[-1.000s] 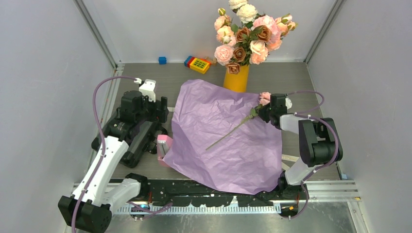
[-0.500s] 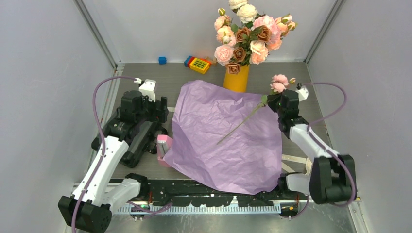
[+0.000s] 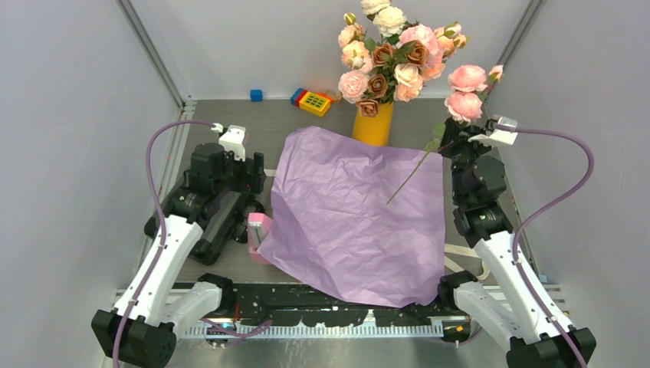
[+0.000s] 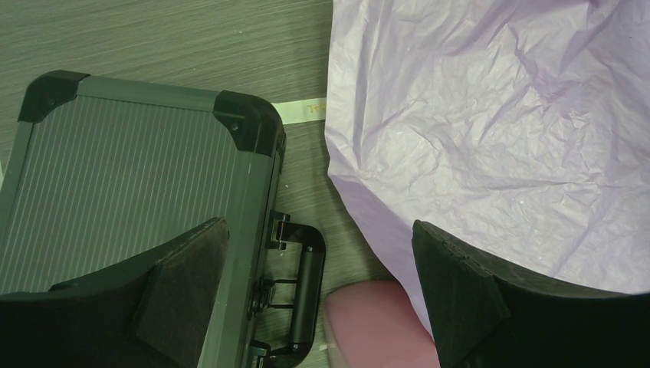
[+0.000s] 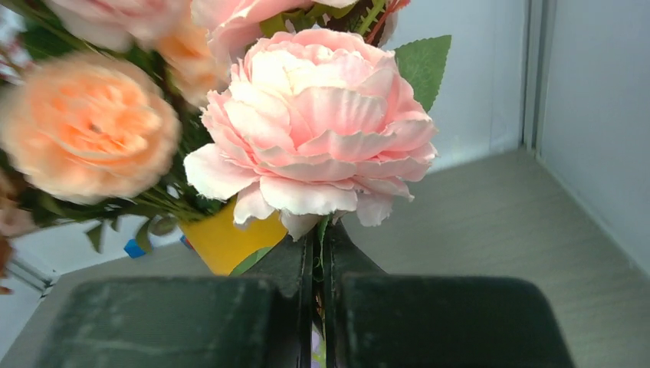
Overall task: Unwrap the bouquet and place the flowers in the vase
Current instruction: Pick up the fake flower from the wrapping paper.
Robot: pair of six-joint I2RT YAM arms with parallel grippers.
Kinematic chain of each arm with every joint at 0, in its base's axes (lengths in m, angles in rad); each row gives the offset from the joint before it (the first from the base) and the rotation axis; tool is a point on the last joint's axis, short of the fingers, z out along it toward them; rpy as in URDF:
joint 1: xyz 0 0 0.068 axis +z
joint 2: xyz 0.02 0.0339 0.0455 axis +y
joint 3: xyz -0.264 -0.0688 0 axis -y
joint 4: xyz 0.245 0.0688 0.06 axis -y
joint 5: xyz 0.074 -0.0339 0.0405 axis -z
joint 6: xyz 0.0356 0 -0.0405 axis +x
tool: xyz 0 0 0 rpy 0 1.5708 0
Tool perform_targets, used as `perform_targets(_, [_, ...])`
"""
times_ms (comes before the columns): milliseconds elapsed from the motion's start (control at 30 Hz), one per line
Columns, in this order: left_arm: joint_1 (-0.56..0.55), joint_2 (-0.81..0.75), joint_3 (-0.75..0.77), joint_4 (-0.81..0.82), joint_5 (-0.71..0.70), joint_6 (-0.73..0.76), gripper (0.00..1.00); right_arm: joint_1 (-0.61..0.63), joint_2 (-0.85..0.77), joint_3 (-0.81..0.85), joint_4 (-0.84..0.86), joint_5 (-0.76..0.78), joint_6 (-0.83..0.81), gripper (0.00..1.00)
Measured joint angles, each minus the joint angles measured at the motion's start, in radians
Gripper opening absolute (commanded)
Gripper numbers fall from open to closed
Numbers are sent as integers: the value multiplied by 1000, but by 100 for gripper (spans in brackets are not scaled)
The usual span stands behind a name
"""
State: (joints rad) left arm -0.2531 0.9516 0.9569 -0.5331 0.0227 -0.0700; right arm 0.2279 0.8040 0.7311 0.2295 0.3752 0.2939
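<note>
The right gripper [image 3: 448,141] is pinching tight on the thin stem of a pink flower [image 3: 467,77]. It is holding it higher now than a moment ago, with the blooms up to the right of the vase [image 3: 373,125]. The stem tip is hanging over the purple paper [image 3: 345,222] in front of the vase. The left gripper [image 4: 318,238] is staying wide open, far left of the vase, holding nothing.

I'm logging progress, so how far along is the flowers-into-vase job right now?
Done: the purple paper lies spread flat, and a bunch of roses stands in the yellow vase. In hand: the right pincer is shut on one pink rose stem, raised right of the vase. Remaining: dropping it in; no other stems show on the paper.
</note>
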Motion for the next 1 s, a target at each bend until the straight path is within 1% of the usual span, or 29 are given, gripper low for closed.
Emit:
perform_targets(200, [0, -4, 0, 0, -1, 0, 92, 74, 32, 140, 135, -3, -190, 0])
perform_targets(267, [0, -5, 0, 1, -1, 0, 92, 97, 39, 166, 165, -11, -221, 0])
perform_targets(467, [0, -5, 0, 0, -1, 0, 92, 167, 61, 276, 269, -107, -317, 0])
perform_targets(767, [0, -5, 0, 1, 0, 0, 92, 237, 122, 365, 409, -241, -408, 0])
perform_targets(933, [0, -5, 0, 1, 0, 0, 92, 291, 202, 398, 463, -285, -491, 0])
perform_targets(1000, [0, -5, 0, 1, 0, 0, 92, 335, 239, 410, 481, -291, -548, 0])
